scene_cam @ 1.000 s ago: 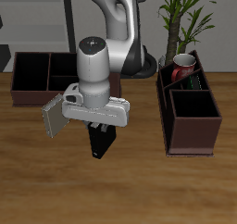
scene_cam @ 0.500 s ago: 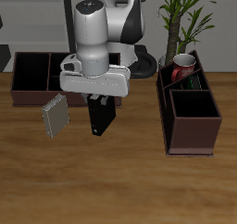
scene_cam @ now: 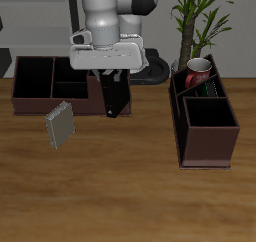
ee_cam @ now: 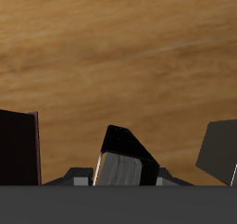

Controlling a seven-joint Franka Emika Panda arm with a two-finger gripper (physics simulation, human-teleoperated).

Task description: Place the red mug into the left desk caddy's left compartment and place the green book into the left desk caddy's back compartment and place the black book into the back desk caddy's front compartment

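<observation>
the end effector (scene_cam: 112, 78) pinches the black book (scene_cam: 115, 96) above the tabletop (scene_cam: 130, 196); hanging low, it could clip the back caddy (scene_cam: 40, 81) wall and slip.

Robot arm: glossy white rounded segments with black joint sections between them. Wrist link is a pale grey cylinder. Below it, the wide, flat light-grey hand (scene_cam: 110, 79) housing has rounded corners and a darker seam along its lower edge. Two short dark fingers (scene_cam: 101, 78) project beneath the housing.
</observation>
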